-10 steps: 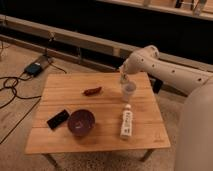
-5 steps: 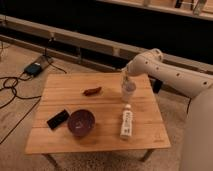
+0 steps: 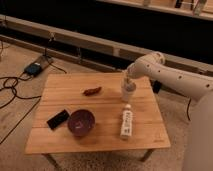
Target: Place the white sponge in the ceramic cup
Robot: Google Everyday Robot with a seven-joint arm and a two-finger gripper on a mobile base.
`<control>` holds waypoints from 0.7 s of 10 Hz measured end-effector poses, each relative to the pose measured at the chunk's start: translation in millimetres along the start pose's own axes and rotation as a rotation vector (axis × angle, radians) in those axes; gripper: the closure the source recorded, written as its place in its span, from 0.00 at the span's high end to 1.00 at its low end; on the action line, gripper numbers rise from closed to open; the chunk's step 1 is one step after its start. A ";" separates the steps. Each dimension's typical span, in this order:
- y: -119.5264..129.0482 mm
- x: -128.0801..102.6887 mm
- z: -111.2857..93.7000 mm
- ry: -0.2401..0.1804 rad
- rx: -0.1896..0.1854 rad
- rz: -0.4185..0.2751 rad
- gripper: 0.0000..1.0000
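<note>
The ceramic cup [image 3: 128, 93], small and pale, stands upright on the wooden table [image 3: 100, 135] near its far right side. My gripper [image 3: 127, 80] hangs straight above the cup's mouth, several centimetres above the rim, at the end of the white arm reaching in from the right. It is shut, and a small pale piece at its tip looks like the white sponge [image 3: 126, 78], mostly hidden by the fingers. No sponge lies on the tabletop.
A white labelled bottle [image 3: 126, 122] lies just in front of the cup. A dark purple bowl [image 3: 81, 122] and a black phone [image 3: 58, 119] sit at the front left, a reddish-brown object [image 3: 92, 91] mid-table. Cables and a box [image 3: 33, 68] lie on the floor at left.
The gripper has moved a little to the right and down, from beside the cup's far-left edge to directly over its mouth. Everything on the table stayed in place.
</note>
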 end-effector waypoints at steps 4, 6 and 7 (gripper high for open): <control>-9.4 2.7 -0.2 -0.011 0.018 0.008 0.00; -13.4 4.6 1.1 -0.014 0.028 0.007 0.00; -13.7 6.2 2.2 -0.012 0.031 0.003 0.00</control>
